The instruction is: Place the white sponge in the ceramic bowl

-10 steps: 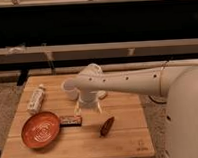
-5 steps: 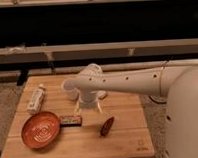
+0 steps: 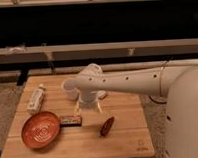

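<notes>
Fig.: one-arm robot at a wooden table point(image 3: 126, 138), camera view. We label the parts w.r.t. the pincer.

(a) Pincer point(image 3: 88, 110): it hangs pointing down over the mid-table, at the end of the white arm point(image 3: 135, 81) that reaches in from the right. Its two fingers point(image 3: 99, 108) stand wide apart, w/ bare wood showing between them; we see nothing held.

(b) White sponge point(image 3: 36, 99): as far as we can tell, this is the pale oblong item w/ a darker band (a white cup also stands just behind and left of the pincer). It lies flat on the table well to the left of the pincer and slightly behind it, its near end right by the bowl's rim.

(c) Ceramic bowl point(image 3: 41, 131): orange-brown, round, w/ ring marks inside. It sits to the left of the pincer and nearer the front edge, directly in front of the sponge but not touching it. We see nothing in it.

(d) Dark bar point(image 3: 70, 120): a small flat packet w/ a pale label, just left of and in front of the pincer, its left end close beside the bowl's rim.

(e) Brown item point(image 3: 106, 126): slim, lying at a slant, just right of and in front of the pincer; type unclear.
</notes>
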